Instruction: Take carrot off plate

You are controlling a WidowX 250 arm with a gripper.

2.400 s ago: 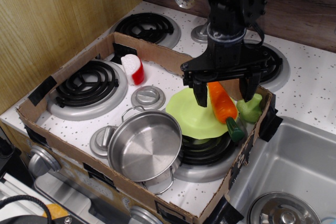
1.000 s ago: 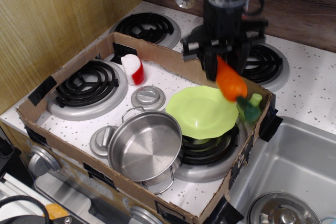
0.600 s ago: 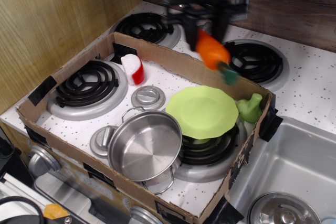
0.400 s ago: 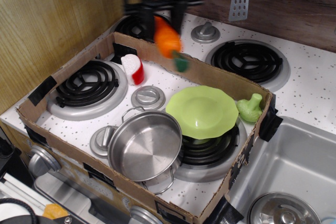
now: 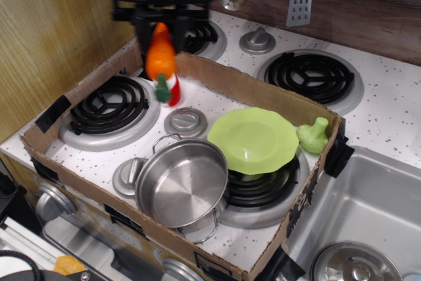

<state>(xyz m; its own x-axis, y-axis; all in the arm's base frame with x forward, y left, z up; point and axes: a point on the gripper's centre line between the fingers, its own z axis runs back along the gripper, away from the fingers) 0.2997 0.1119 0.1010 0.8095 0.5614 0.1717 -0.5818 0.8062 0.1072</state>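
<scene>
My gripper (image 5: 160,25) is shut on the orange carrot (image 5: 160,57) and holds it in the air, thin end up, green stub hanging down, over the back left part of the cardboard box. The lime-green plate (image 5: 254,140) lies bare on the front right burner, well to the right of the carrot and below it.
The cardboard box wall (image 5: 250,87) rings the front burners. A steel pot (image 5: 181,183) stands at the front. A red and white toy (image 5: 173,90) lies just under the carrot. A pale green toy vegetable (image 5: 312,135) sits beside the plate. A sink (image 5: 368,215) is at the right.
The gripper lifted the carrot off the plate, then carried it left across the box, from above the plate's right edge to above the red and white toy.
</scene>
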